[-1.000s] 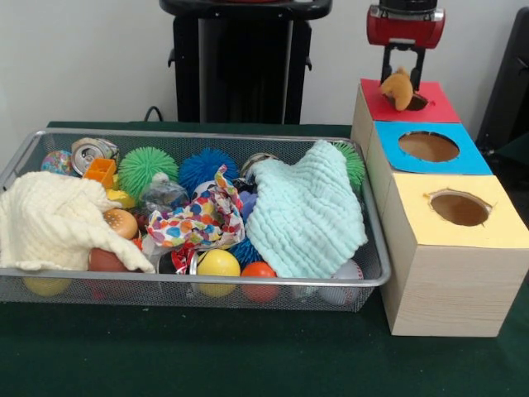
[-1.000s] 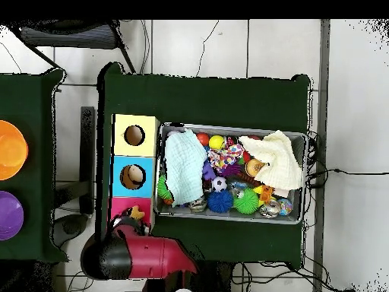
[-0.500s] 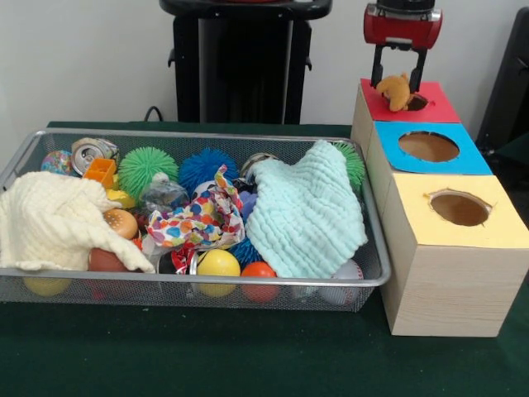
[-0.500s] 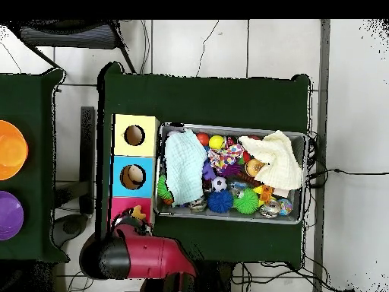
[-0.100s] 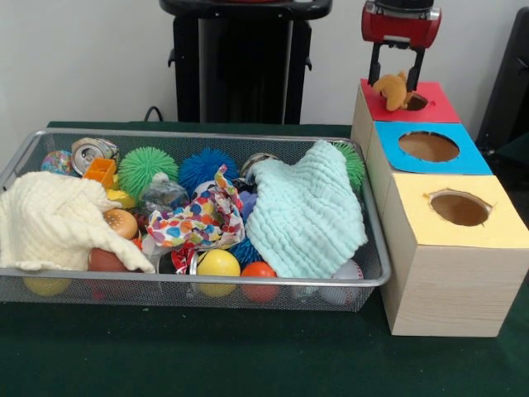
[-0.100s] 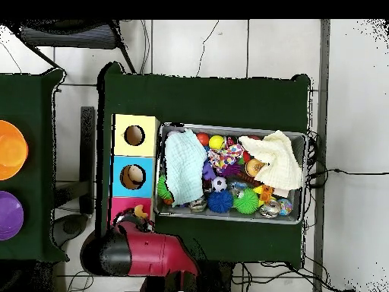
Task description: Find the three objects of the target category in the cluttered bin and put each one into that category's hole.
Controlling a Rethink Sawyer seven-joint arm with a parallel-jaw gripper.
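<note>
The gripper now sits about as high above the red-topped box as a second ago, its two black fingers spread and empty. The orange plush toy, held between them a second ago, rests on the red top at the hole's 9 o'clock edge, part over the rim and not dropped through. So the release looks made but the deposit unfinished; I judge the toy may need a nudge. In the overhead view the toy lies on the red box just beside the arm. The wire bin remains crowded, unchanged, under the mint cloth.
</note>
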